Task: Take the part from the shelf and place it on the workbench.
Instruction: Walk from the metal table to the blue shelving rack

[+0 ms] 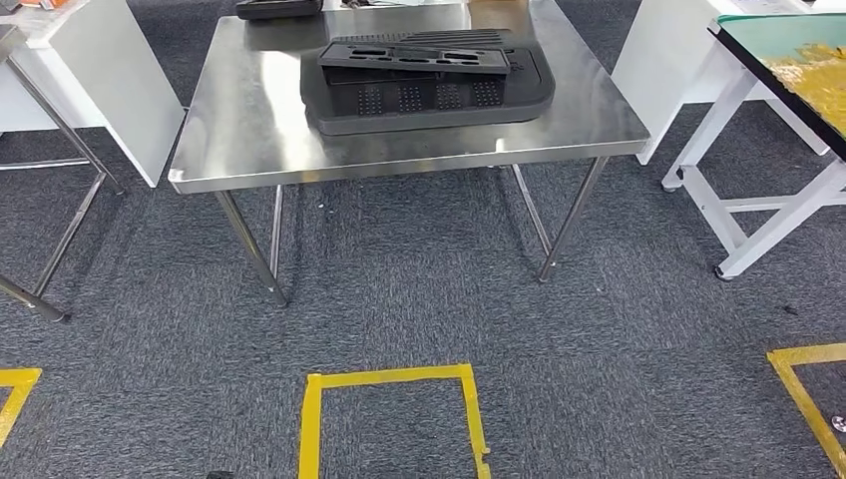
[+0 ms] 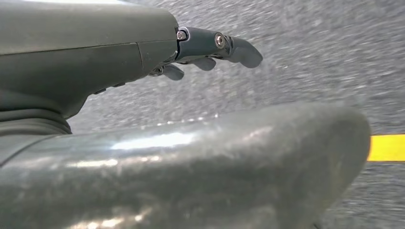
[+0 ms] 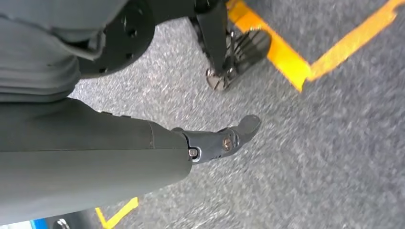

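A: Where did the part sit at that moment?

B: A black moulded part [image 1: 417, 52] lay tilted on top of a larger black tray-like part [image 1: 429, 98], both on the steel worktop [image 1: 249, 130], toward its far half. I could not tell whether that was the piece already delivered or stock waiting there; no shelf could be made out.

A: And the hands?

B: The left hand [image 2: 210, 52] hung over the grey carpet [image 1: 419, 289] with its fingers [image 2: 243, 51] loosely extended and spread, grasping nothing. The right hand [image 3: 215, 143] hung likewise, fingers released, nothing in them.

A: What could have gone wrong from there?

B: The upper part rested slanted on the tray, so I judged that a knock against the worktop might have slid it off. The robot stood back from the worktop, behind the yellow floor square [image 1: 391, 419]; walking closer, a leg or a swinging arm might have clipped the worktop's near edge. With both wrist views blurred, a poor read of the stance seemed possible too
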Available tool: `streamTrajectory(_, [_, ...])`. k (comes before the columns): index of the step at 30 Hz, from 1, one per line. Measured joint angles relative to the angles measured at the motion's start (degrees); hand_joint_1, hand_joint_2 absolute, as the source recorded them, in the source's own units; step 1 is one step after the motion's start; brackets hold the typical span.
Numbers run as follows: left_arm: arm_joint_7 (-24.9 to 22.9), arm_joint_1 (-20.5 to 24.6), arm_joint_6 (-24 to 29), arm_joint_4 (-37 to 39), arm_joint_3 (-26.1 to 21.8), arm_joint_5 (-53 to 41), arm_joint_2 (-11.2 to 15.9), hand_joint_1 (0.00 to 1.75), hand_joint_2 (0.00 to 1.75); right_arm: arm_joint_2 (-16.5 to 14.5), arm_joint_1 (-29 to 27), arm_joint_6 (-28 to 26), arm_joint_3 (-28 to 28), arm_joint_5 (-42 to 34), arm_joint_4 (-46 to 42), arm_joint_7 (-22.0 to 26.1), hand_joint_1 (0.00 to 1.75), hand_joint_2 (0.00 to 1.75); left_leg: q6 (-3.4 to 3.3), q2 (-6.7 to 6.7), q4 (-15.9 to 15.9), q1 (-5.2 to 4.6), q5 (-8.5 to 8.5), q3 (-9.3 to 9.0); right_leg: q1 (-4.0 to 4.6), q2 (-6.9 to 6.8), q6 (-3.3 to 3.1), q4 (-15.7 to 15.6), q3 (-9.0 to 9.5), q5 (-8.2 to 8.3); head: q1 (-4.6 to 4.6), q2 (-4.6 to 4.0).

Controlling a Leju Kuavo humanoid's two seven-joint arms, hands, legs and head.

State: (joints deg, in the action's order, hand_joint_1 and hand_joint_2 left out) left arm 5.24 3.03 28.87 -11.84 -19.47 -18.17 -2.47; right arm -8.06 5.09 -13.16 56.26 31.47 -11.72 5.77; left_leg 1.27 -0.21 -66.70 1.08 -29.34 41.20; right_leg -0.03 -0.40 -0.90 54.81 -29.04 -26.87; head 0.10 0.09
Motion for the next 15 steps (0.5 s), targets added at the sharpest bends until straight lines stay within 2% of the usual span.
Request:
streamTrajectory(1, [-0.78,0.00,-0.21,0.07,0.00,-0.11,-0.03,0.00,0.00,-0.02,-0.04,0.00,0.00,0.04,0.00,0.00,0.00,0.00,0.23,0.00,-3.79,0.04,-2.02,0.79,0.02,-0.05,-0.07,0.02,-0.54,0.50,-0.06,0.00])
streamTrajectory(2, [-1.68,0.00,-0.45,0.12,0.00,-0.22,-0.05,0.00,0.00,-0.05,-0.08,0.01,0.00,0.11,0.00,0.00,0.00,0.00,0.43,0.00,-6.56,0.07,-2.43,1.08,0.02,-0.10,-0.01,0.07,-1.07,0.98,-0.06,0.00])
streamTrajectory(3, [-2.76,-0.01,-0.79,0.17,0.00,-0.31,-0.08,0.00,0.00,-0.10,-0.10,0.03,0.00,0.22,0.00,0.01,0.00,0.00,0.59,0.01,-7.58,0.13,-1.60,0.51,-0.03,-0.15,0.17,0.16,-1.57,1.43,-0.09,0.00])
streamTrajectory(4, [-3.97,-0.01,-1.30,0.21,0.00,-0.35,-0.12,0.00,0.00,-0.18,-0.12,0.07,0.00,0.34,0.00,0.02,0.00,0.00,0.73,0.04,-6.31,0.23,-0.14,-1.27,-0.13,-0.18,0.41,0.33,-2.01,1.78,-0.08,0.00])
streamTrajectory(5, [-5.13,0.00,-1.90,0.25,0.00,-0.31,-0.18,0.00,0.00,-0.26,-0.13,0.18,0.00,0.48,0.00,0.04,0.00,0.00,0.87,0.08,-2.98,0.36,1.14,-4.14,-0.22,-0.20,0.65,0.64,-2.50,2.04,-0.10,0.00])
streamTrajectory(7, [-7.30,0.09,-3.18,0.27,-0.07,0.14,-0.48,0.00,0.00,-0.37,-0.12,0.43,-0.02,0.90,0.00,0.08,0.00,0.00,0.96,0.02,4.62,0.34,1.28,-9.75,-0.12,-0.24,1.10,1.54,-3.39,2.28,-0.19,0.00])
streamTrajectory(8, [-8.32,0.13,-3.72,0.27,-0.21,0.55,-0.68,0.00,0.00,-0.40,-0.07,0.53,-0.05,1.16,0.00,0.11,0.00,0.00,0.76,-0.05,6.98,0.28,0.70,-11.14,0.03,-0.29,1.28,1.99,-3.72,2.38,-0.22,0.00])
streamTrajectory(9, [-9.30,0.16,-4.20,0.28,-0.44,1.07,-0.89,0.00,0.00,-0.43,-0.02,0.58,-0.08,1.45,0.00,0.15,0.00,0.00,0.34,-0.16,7.84,0.11,0.15,-11.41,0.15,-0.37,1.51,2.23,-4.00,2.53,-0.23,0.00])
streamTrajectory(11, [-11.24,0.13,-5.13,0.36,-1.07,2.03,-1.32,0.00,0.00,-0.48,-0.01,0.65,-0.16,1.91,0.00,0.23,0.00,0.00,-0.96,-0.33,8.13,0.12,0.37,-10.85,0.07,-0.53,2.04,2.53,-4.47,2.71,-0.20,0.00])
streamTrajectory(12, [-12.12,0.11,-5.52,0.42,-1.37,2.37,-1.51,0.00,0.00,-0.49,-0.05,0.69,-0.20,2.09,0.01,0.24,0.00,0.00,-1.66,-0.44,8.18,0.15,0.71,-10.56,-0.03,-0.52,2.22,3.25,-5.03,2.21,-0.08,0.00])
streamTrajectory(13, [-12.89,0.11,-5.83,0.46,-1.65,2.60,-1.71,0.00,0.00,-0.50,-0.08,0.72,-0.26,2.24,0.01,0.24,0.00,0.00,-2.24,-0.59,8.25,0.23,1.13,-10.19,-0.12,-0.44,2.24,5.04,-6.00,1.07,0.05,0.00])
streamTrajectory(15, [-13.97,0.10,-6.08,0.51,-2.08,2.83,-2.00,0.00,0.00,-0.55,-0.08,0.76,-0.41,2.41,0.02,0.24,0.00,0.00,-2.88,-1.03,8.24,0.22,1.95,-9.15,-0.28,-0.20,2.03,12.03,-9.10,-2.72,0.34,0.00])
